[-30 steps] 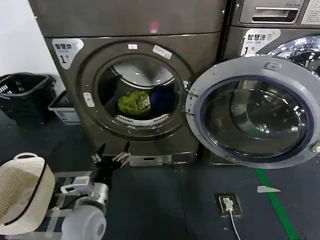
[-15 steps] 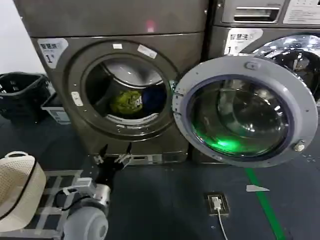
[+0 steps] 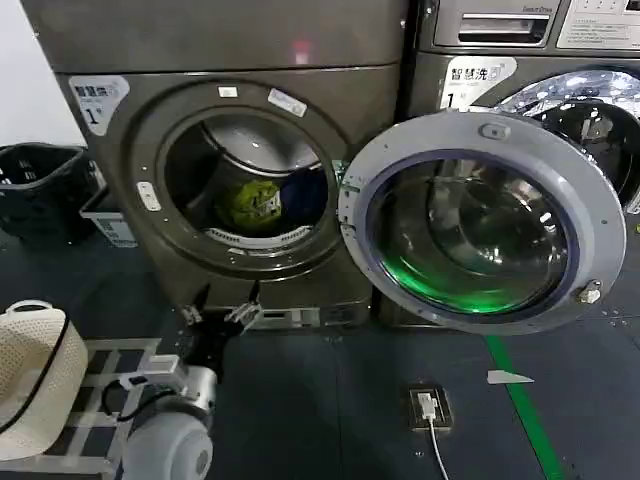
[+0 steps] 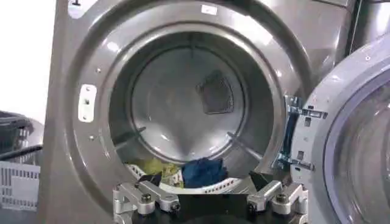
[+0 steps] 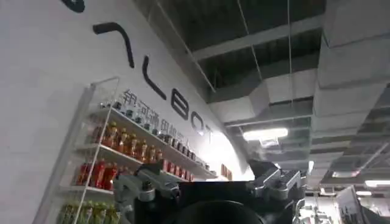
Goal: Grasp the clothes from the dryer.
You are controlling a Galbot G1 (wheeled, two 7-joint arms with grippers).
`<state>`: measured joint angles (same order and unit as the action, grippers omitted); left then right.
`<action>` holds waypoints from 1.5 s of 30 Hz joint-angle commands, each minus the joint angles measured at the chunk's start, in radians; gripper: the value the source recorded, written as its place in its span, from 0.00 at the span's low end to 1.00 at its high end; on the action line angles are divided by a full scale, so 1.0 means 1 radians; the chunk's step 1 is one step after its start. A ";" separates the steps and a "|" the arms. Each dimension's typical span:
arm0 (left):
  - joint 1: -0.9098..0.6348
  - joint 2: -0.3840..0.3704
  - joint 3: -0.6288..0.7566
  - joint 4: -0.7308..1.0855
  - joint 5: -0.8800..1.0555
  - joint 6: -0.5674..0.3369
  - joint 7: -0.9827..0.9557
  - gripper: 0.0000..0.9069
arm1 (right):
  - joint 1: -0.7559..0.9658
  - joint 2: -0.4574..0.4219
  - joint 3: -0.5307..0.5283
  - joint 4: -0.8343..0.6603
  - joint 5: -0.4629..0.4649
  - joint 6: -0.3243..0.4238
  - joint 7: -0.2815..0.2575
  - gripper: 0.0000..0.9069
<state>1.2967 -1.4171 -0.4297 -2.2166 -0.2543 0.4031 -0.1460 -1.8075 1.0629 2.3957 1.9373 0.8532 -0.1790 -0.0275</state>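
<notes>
My left gripper [image 3: 222, 309] hangs low in front of the large grey-bronze metal dryer [image 3: 200, 50], below the lower rim of its round porthole and apart from it, with its two fingers spread wide and nothing between them. The porthole is unobstructed: the silver-rimmed round glass door [image 3: 487, 222] stands swung fully open to the right, hinged just beside the opening, and overlaps the front of the neighbouring silver-drum machine [image 3: 570, 90]. The clothes [image 3: 268, 200], a bright yellow-green garment touching a dark navy-blue one, lie at the bottom of the drum, just behind the perforated lip. To the left of the dryer stand a black plastic laundry basket [image 3: 40, 185] and a white slotted crate [image 3: 108, 222]; a cream woven basket [image 3: 30, 385] sits on a metal rack at my lower left. The dark floor ahead is open, apart from a floor socket with a white cable [image 3: 428, 408] and a green floor line [image 3: 520, 405]. The left wrist view adds the drum's rear wall, with a dark filter patch [image 4: 214, 92] and the ribbed paddles, and the door hinge bracket [image 4: 298, 137]. The right wrist view shows my right gripper [image 5: 207, 185], fingers apart and empty, pointing up at a ceiling, a wall with large letters reading "ALBOT", and a shelf of bottled drinks [image 5: 122, 158]. The dryer carries a white sticker with Chinese characters and the number "1" [image 3: 98, 100].
</notes>
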 commanded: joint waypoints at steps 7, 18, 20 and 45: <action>-0.002 0.003 -0.003 0.004 0.000 0.000 0.001 1.00 | 0.001 0.003 0.006 0.007 0.016 0.014 0.000 1.00; 0.016 0.005 -0.007 -0.012 -0.005 -0.001 0.001 1.00 | -0.003 0.006 0.005 0.017 0.019 0.015 0.002 1.00; 0.018 0.004 -0.006 -0.014 -0.004 -0.002 0.002 1.00 | -0.003 0.004 0.008 0.019 0.022 0.015 0.004 1.00; 0.011 -0.006 0.003 -0.017 0.000 -0.001 0.013 1.00 | -0.008 0.003 0.024 0.003 0.024 0.015 0.012 1.00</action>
<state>1.3072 -1.4213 -0.4321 -2.2373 -0.2568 0.4016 -0.1346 -1.8146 1.0658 2.4179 1.9400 0.8777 -0.1639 -0.0161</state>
